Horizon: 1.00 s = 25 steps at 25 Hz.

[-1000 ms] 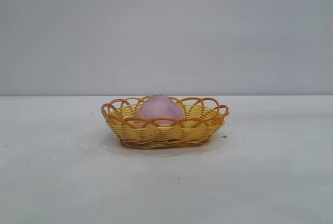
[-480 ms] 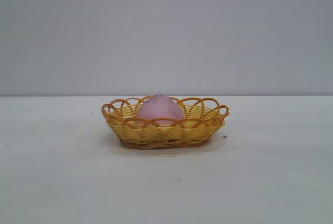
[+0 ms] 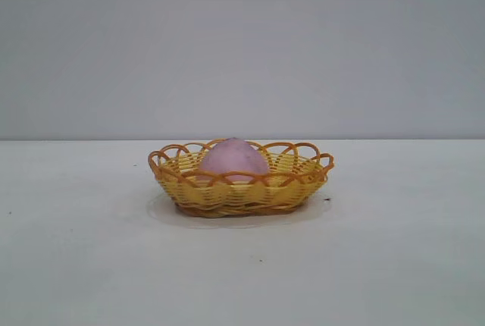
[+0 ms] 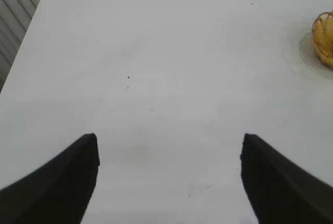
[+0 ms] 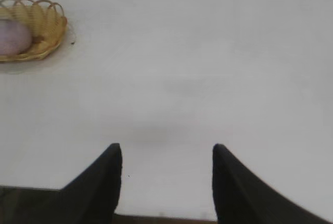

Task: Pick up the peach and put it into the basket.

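The pale pink-purple peach (image 3: 233, 158) lies inside the yellow-orange wicker basket (image 3: 241, 189) at the middle of the white table. It also shows in the right wrist view (image 5: 12, 36), in the basket (image 5: 48, 26). The left wrist view shows only the basket's edge (image 4: 323, 36). My left gripper (image 4: 169, 146) is open and empty over bare table, well away from the basket. My right gripper (image 5: 167, 153) is open and empty over bare table near the table's edge, also far from the basket. Neither gripper shows in the exterior view.
The white table (image 3: 394, 250) stretches around the basket, with a faint ring-shaped mark under it. A plain grey wall stands behind. The table's side edge and ribbed panels (image 4: 13, 5) show in the left wrist view.
The peach and basket have not moved. The faint shadow on the table around the basket has shrunk.
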Each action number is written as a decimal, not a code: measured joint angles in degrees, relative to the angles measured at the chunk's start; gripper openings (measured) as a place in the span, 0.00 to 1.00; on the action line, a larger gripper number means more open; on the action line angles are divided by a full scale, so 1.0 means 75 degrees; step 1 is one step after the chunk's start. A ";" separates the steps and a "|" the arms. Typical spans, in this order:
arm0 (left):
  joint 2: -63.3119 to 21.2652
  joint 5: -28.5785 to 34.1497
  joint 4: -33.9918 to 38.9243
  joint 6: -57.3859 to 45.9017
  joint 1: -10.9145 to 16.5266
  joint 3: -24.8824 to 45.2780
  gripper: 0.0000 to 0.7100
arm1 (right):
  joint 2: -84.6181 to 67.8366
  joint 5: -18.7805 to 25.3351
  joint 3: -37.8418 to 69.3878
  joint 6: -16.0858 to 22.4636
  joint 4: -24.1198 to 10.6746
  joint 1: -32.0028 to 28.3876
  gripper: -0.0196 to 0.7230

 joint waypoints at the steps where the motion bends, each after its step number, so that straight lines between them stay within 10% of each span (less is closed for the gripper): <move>1: 0.0000 0.0000 0.0000 0.0000 0.0000 0.0000 0.75 | -0.0246 -0.0029 0.0000 0.0000 0.0000 0.0040 0.47; 25: 0.0000 0.0000 0.0000 0.0000 0.0000 0.0000 0.75 | -0.0464 -0.0105 0.0059 0.0000 -0.0019 0.0067 0.47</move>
